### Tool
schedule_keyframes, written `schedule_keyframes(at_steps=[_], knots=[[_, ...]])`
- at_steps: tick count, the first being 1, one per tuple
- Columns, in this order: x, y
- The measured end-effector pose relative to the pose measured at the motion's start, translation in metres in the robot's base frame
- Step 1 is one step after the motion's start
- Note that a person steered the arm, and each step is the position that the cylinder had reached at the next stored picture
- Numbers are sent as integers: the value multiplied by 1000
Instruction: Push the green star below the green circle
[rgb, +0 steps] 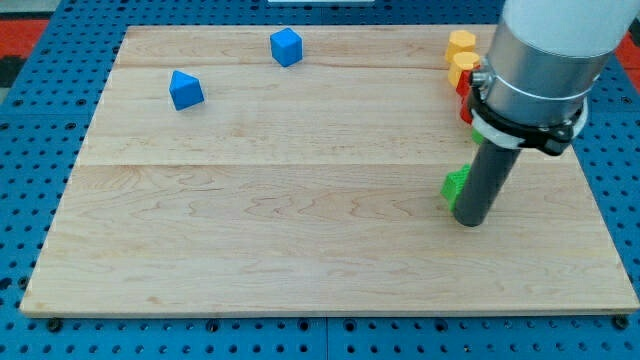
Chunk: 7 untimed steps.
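Observation:
My tip (469, 221) rests on the board at the view's right, just right of and touching a green block (455, 186), whose shape I cannot make out because the rod covers most of it. A sliver of green (478, 135) shows under the arm's collar higher up; its shape is hidden. I cannot tell which one is the star and which the circle.
Two yellow blocks (461, 44) (464, 66) sit at the view's top right, with bits of red blocks (465, 110) below them beside the arm. Two blue blocks (286, 46) (185, 89) lie at the top left. The wooden board (300, 240) sits on a blue pegboard.

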<state>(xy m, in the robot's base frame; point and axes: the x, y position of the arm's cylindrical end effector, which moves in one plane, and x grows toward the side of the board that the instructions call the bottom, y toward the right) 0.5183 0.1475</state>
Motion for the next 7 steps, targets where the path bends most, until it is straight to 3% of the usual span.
schedule_keyframes(at_steps=[2,7], knots=[[-11,-42],[-25,39]])
